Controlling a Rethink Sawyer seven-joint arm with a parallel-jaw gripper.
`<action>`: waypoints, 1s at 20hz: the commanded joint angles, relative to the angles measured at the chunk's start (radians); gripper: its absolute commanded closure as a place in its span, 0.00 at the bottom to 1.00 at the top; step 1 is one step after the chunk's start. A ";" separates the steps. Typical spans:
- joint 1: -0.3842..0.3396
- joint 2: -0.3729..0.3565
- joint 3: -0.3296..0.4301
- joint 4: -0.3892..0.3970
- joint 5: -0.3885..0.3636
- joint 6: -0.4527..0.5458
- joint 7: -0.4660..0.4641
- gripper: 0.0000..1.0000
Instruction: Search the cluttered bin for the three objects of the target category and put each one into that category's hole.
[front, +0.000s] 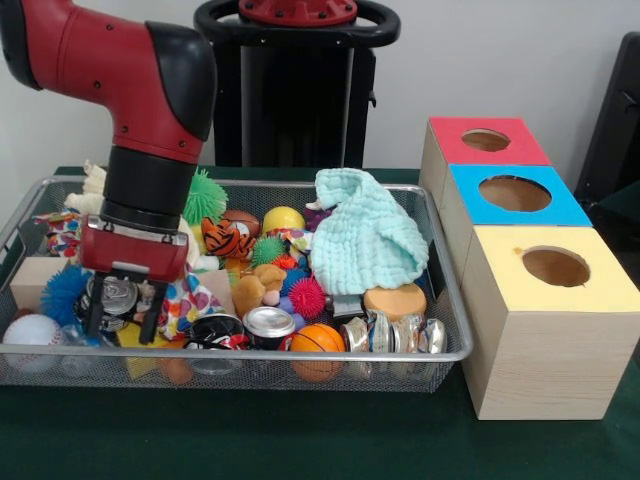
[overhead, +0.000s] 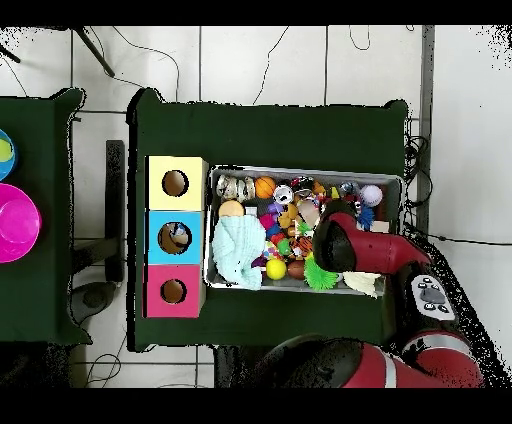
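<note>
My gripper (front: 123, 322) hangs low over the left end of the wire bin (front: 450, 352), open, its two black fingers (front: 95, 313) spread apart. A silver can (front: 118, 294) sits between and just behind them; whether they touch it is unclear. More cans lie along the front wall: an upright one (front: 268, 324), a dark one (front: 214, 331) and crushed ones (front: 395, 334). The wooden boxes to the right have a red-topped hole (front: 486, 140), a blue-topped hole (front: 514, 192) and a yellow-topped hole (front: 555, 266). In the overhead view the arm (overhead: 345, 243) covers the gripper.
The bin is packed with a mint cloth (front: 365, 236), a basketball (front: 318, 340), a baseball (front: 31, 330), spiky balls (front: 307, 296), a tiger toy (front: 228, 240) and a yellow ball (front: 283, 218). A side table holds a pink bowl (overhead: 15, 222).
</note>
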 joint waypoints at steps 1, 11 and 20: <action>0.006 0.012 0.025 0.048 -0.019 0.186 0.067 0.00; 0.017 0.014 0.011 0.051 -0.059 0.324 -0.001 0.00; 0.004 0.060 0.027 -0.005 -0.087 0.360 -0.041 0.00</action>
